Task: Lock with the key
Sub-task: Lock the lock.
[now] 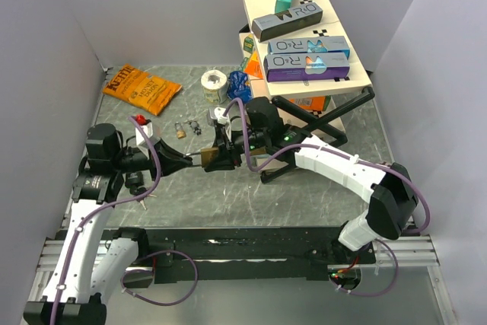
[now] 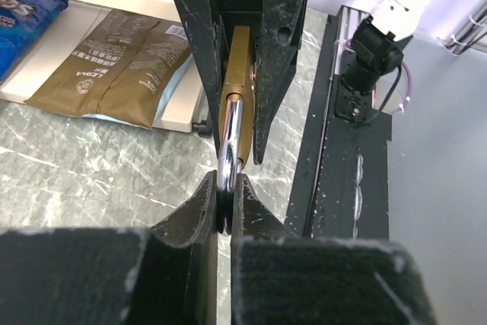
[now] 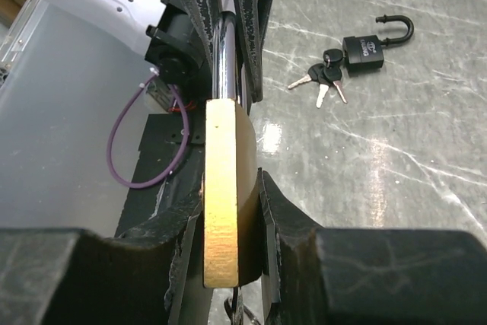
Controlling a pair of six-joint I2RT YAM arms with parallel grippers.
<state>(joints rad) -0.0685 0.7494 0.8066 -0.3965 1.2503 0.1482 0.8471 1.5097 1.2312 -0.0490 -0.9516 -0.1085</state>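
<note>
- Currently, the brass padlock [image 1: 208,157] is held clear of the table [image 1: 251,203] at the centre of the top view, bridged between both grippers.
- Its long axis runs left to right across that frame, with the chrome shackle [image 3: 228,51] toward the left and the brass body [image 3: 221,188] toward the right. In the right wrist view the body fills the lower centre, narrow edge toward the lens.
- The left gripper [image 2: 227,197] is fully closed on the shackle, pinching the loop at its crown.
- The right gripper [image 3: 230,207] is clamped on the body's flat faces. Its jaws stand part-way apart because the brass fills them.
- I read this two-ended hold as a brace: each arm fixes one half, so shackle and body can be pressed together along one line.
- I cannot tell whether the shackle is seated, nor whether a key sits in the keyway.
- A black padlock [image 3: 369,45] with its shackle open lies beside a bunch of keys [image 3: 323,81] on the table, upper right of the right wrist view, with neither gripper on them.
</note>
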